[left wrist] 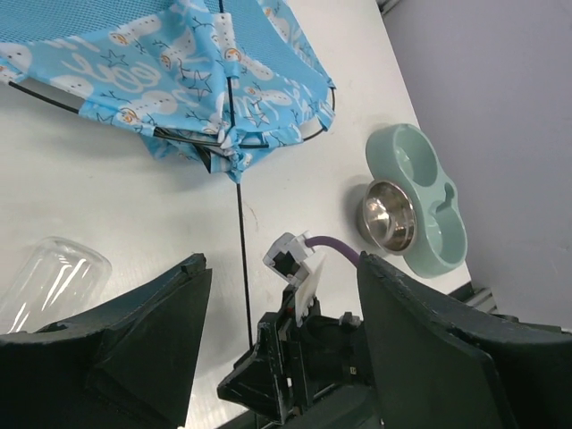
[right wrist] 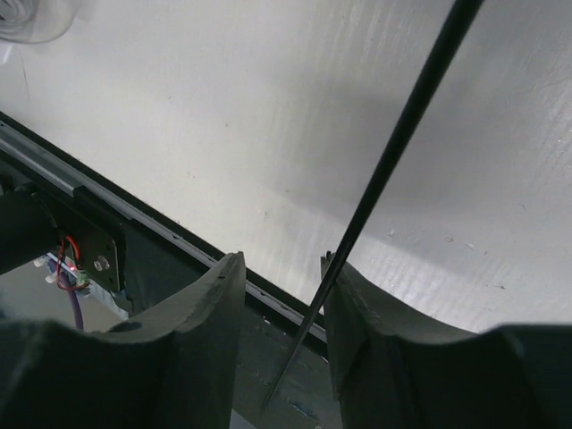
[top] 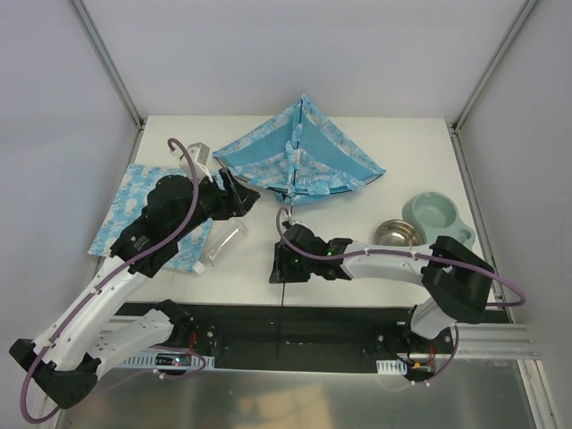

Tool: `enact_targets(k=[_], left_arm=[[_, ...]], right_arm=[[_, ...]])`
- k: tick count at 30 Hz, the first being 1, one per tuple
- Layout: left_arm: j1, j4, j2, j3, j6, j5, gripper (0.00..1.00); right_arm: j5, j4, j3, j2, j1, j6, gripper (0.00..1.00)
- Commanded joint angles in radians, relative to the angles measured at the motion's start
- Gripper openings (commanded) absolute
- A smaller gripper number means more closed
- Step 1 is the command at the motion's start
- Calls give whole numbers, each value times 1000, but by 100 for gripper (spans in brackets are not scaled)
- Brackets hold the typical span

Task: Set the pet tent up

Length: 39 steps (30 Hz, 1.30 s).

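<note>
The pet tent point(top: 304, 156) lies half collapsed at the back middle of the table, blue fabric with pale print. It also shows in the left wrist view point(left wrist: 179, 63). A thin black pole point(top: 284, 241) runs from its front corner toward the table's near edge. My right gripper point(top: 277, 266) is open, and the pole point(right wrist: 393, 152) passes between its fingers point(right wrist: 206, 322), lying close to one finger without being clamped. My left gripper point(top: 239, 198) is open and empty just off the tent's front left edge. Its wide-spread fingers point(left wrist: 152, 331) frame the pole point(left wrist: 241, 241).
A flat light-blue printed mat point(top: 134, 201) lies at the left under my left arm. A clear plastic jar point(top: 223, 246) lies on its side beside it. A steel bowl point(top: 398, 234) and a teal double feeder point(top: 438, 214) stand at the right. The table's near edge point(right wrist: 134, 214) is right below my right gripper.
</note>
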Motion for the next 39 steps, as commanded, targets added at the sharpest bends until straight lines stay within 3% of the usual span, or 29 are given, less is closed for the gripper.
enact_targets(k=[1,7,9,16,22,25,39], left_arm=[[-8,-13,0,61,30,-61,69],[-8,-18,13,58,33,-52,69],[-8,-18,14,61,39,-69,70],[-8,-18,31,72,89,-104,70],[-8,-19,40,74,133,-120,72],[-8,-18,50,74,148,-118,72],[-10,-18,50,72,178,-157,74]], right_arm=[[20,49,-17,-10,6,25,40],[2,-45,23,-36,4,45,6],[-3,-124,52,-64,4,50,0],[-52,-511,250,-196,-45,57,0],[-220,-758,440,-170,-147,132,0],[-331,-789,478,-139,-189,183,0],[-465,-933,781,20,-284,140,0]])
